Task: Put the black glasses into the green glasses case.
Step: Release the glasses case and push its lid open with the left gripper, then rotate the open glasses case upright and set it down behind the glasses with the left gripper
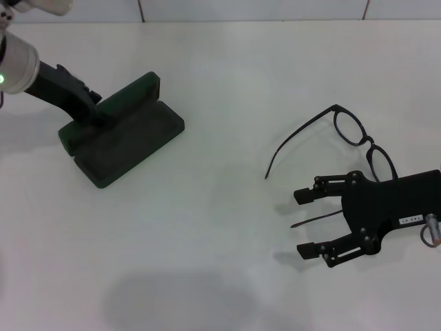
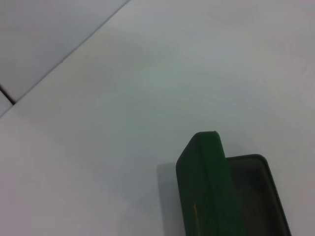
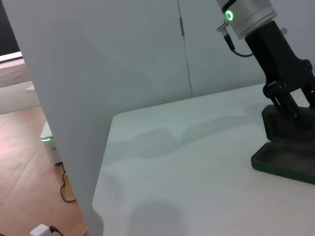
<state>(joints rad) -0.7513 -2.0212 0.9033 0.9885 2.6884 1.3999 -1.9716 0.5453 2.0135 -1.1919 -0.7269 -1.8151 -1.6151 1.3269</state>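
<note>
Two arms at work: left gripper [image 1: 93,110] closing on the open case's [image 1: 127,141] lid, right gripper [image 1: 324,224] spread wide over the glasses [image 1: 358,134].
Glasses lying on the bench [image 1: 220,227] at the right, one temple between the open jaws, well apart from the case at far left. Likely light, thin, springy, easily bent; best pinched at the bridge or frame front. Plenty of bare bench between for the carry.

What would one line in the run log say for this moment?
left pincer: at green glasses case, open | right pincer: open beside black glasses | glasses: on table
</note>
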